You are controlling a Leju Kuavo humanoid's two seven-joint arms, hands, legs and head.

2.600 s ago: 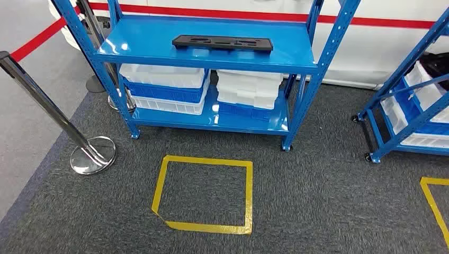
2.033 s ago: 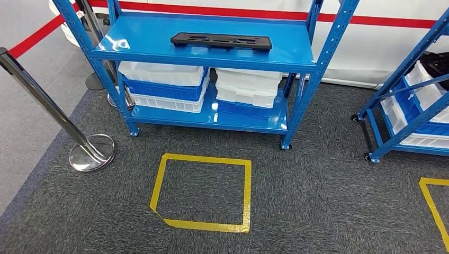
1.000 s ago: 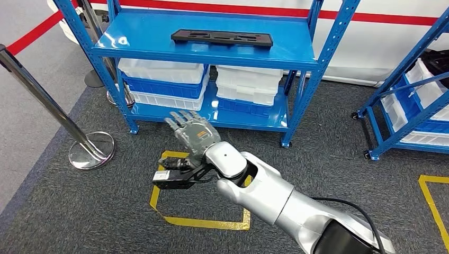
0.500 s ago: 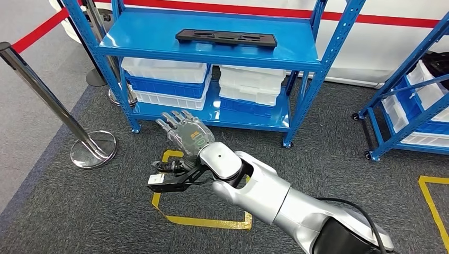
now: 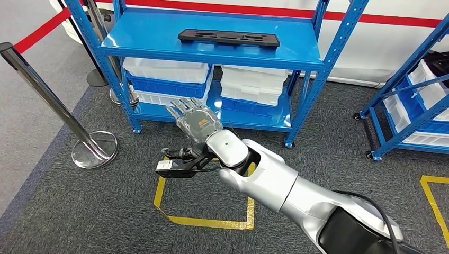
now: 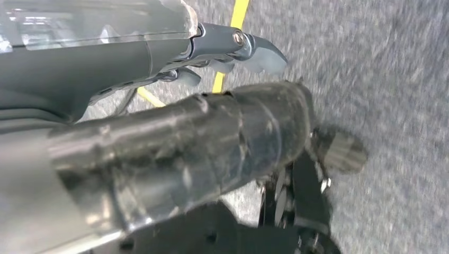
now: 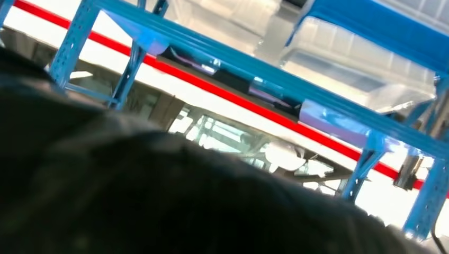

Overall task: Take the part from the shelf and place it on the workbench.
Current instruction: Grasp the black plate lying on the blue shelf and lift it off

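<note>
Grey carpet floor (image 5: 328,169) across the head view, yellow tape square (image 5: 204,193) marked on it in front of the rack.

Blue steel shelf rack (image 5: 317,55) stands straight ahead on castors. Second blue rack (image 5: 410,114) off to the right, holding white and blue bins. White wall panel with a red stripe (image 5: 381,21) behind both.

Right silver arm (image 5: 286,188) comes in from lower right and reaches forward-left over the tape square. Right robot hand (image 5: 195,120) is at the arm's end, palm flat, fingers spread and extended, holding nothing. It hangs in front of the rack's lower shelf level, well below the top shelf and apart from the part. Black wrist camera (image 5: 174,166) hangs off the wrist, over the tape's far-left corner.

Chrome stanchion post (image 5: 47,100) leans at left with round base (image 5: 95,151) on the carpet; red belt (image 5: 39,32) runs from its top.

Stacked white and blue plastic bins (image 5: 167,82) on the lower shelf left, white stack (image 5: 254,87) beside it on the right.

Part (image 5: 229,37): long flat black tray-like piece with cutouts, lying flat on the top shelf, right of centre, lengthwise along the shelf.

Left robot hand (image 6: 238,50) appears in the left wrist view over carpet and yellow tape; fingers extended, nothing in it.
</note>
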